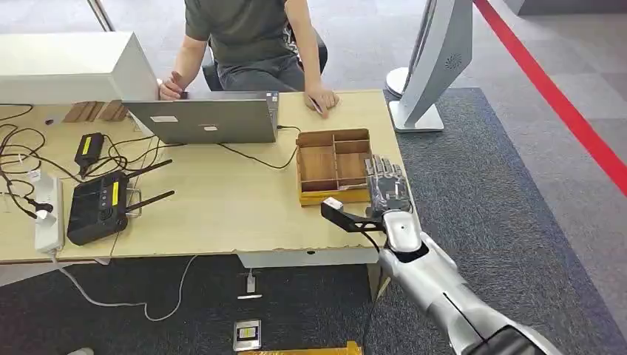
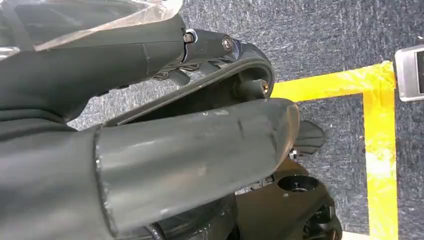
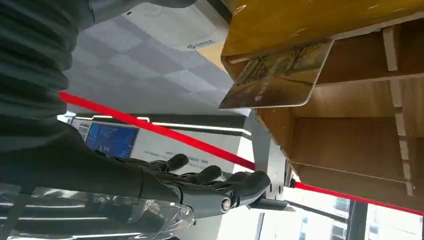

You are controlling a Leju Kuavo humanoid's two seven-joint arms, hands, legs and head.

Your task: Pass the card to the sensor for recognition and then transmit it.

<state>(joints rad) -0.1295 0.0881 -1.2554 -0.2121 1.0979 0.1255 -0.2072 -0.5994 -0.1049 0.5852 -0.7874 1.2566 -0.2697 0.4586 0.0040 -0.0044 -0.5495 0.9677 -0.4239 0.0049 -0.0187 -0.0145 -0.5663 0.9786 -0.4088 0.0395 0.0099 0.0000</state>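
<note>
Card [image 3: 277,77] tilted against tray wall [image 3: 300,25]

The person [image 1: 251,37] behind the bench [image 1: 222,214] is cut off at the head view's top edge; the white box [image 1: 66,66] runs off its left edge; the laptop [image 1: 203,118] shows its lid's back, its screen hidden; the right hand [image 1: 386,185] covers part of the wooden tray [image 1: 333,166]; the card [image 3: 277,77] shows in the right wrist view, one end hidden behind the tray's wall; the left hand [image 2: 150,150] blocks most of the floor.
</note>
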